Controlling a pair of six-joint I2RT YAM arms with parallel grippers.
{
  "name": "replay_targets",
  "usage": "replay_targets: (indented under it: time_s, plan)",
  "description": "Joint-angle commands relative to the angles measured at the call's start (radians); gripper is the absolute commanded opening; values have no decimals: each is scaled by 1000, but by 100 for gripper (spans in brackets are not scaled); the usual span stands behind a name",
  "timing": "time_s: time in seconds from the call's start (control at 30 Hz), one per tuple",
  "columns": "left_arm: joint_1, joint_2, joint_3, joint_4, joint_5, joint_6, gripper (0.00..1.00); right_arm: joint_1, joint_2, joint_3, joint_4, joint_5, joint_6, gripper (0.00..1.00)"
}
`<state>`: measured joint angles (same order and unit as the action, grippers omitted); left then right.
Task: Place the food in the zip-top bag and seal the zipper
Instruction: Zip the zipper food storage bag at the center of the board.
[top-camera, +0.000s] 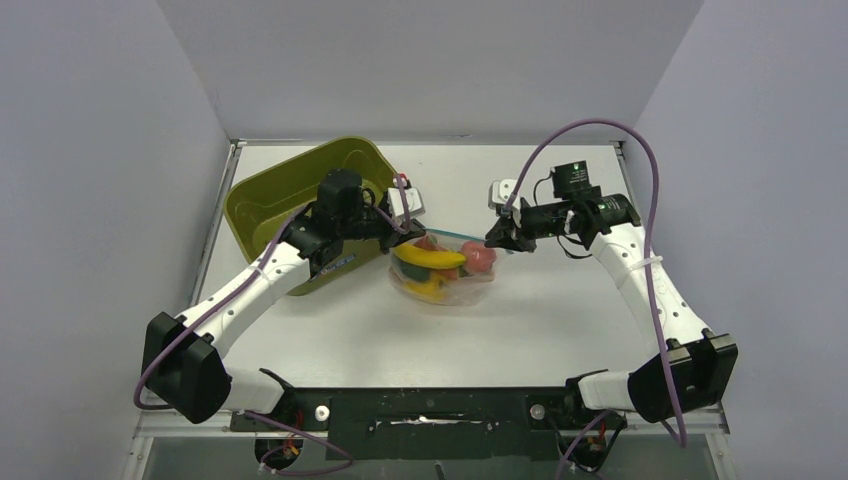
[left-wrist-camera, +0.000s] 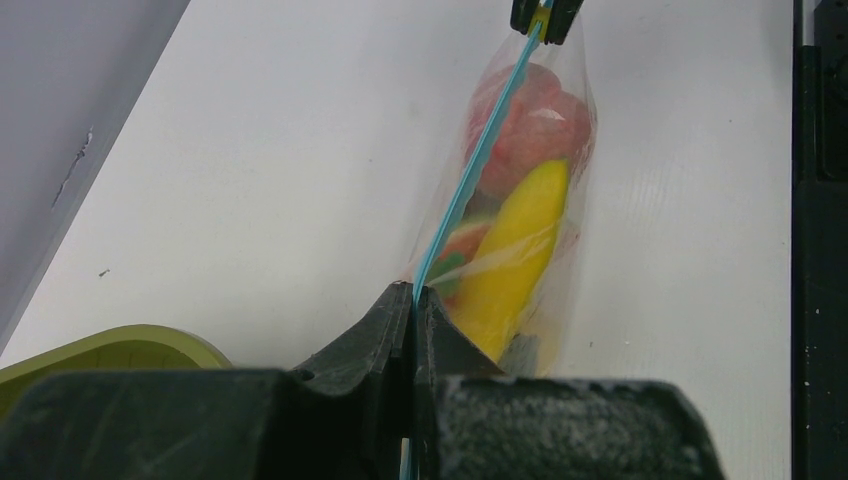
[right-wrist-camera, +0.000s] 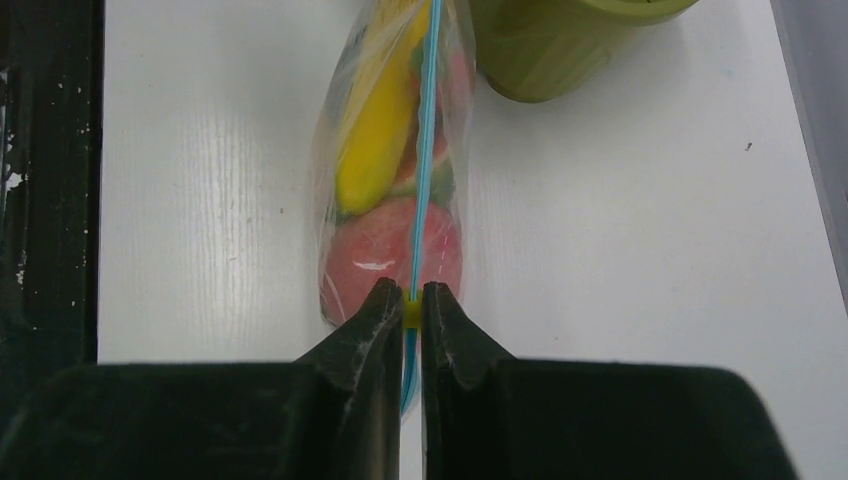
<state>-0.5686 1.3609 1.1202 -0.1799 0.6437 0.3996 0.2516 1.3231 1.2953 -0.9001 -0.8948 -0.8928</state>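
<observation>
Left gripper (left-wrist-camera: 413, 296) and right gripper (right-wrist-camera: 405, 302) are each clamping one end of the thin light-blue zipper strip (left-wrist-camera: 470, 170), stretching it straight; the clear, crinkled plastic bag (top-camera: 470, 292) is hanging from the grippers over the white table (top-camera: 560, 330), enclosing glossy yellow, red and green toy food (right-wrist-camera: 375, 140)

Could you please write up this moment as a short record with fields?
Left pincer: shut on one end of the zipper
Right pincer: shut on the other end, at a small yellow piece
Zip-top bag: mouth edge up, stretched between the pincers
Food: inside the bag, yellow and red pieces visible
Seal: strip shows as one line; fully closed cannot be told
Bin: olive-green, close by the left pincer
</observation>
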Motion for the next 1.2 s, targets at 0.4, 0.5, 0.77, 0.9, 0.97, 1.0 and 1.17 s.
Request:
replay_targets:
  time_s: [0.4, 0.5, 0.77, 0.9, 0.97, 1.0, 1.17]
  plan:
    - [76, -86, -13, 29, 17, 28, 0, -119, -72, -38, -121, 159, -58, 0]
    - [91, -79, -11, 27, 25, 31, 0, -144, -67, -24, -121, 193, -30, 0]
    - [107, -55, 16, 43, 47, 15, 0, -150, -46, 15, -151, 324, 76, 0]
    - [107, -52, 16, 35, 47, 24, 0, -150, -56, 30, -185, 379, 125, 0]
    - [105, -48, 15, 69, 51, -6, 0, -151, -50, 57, -199, 345, 162, 0]
    - [105, -48, 17, 93, 63, -35, 0, -148, -42, 75, -202, 311, 198, 0]
    - [101, -25, 61, 159, 43, -156, 17, -52, -4, 123, -156, 121, 561, 0]
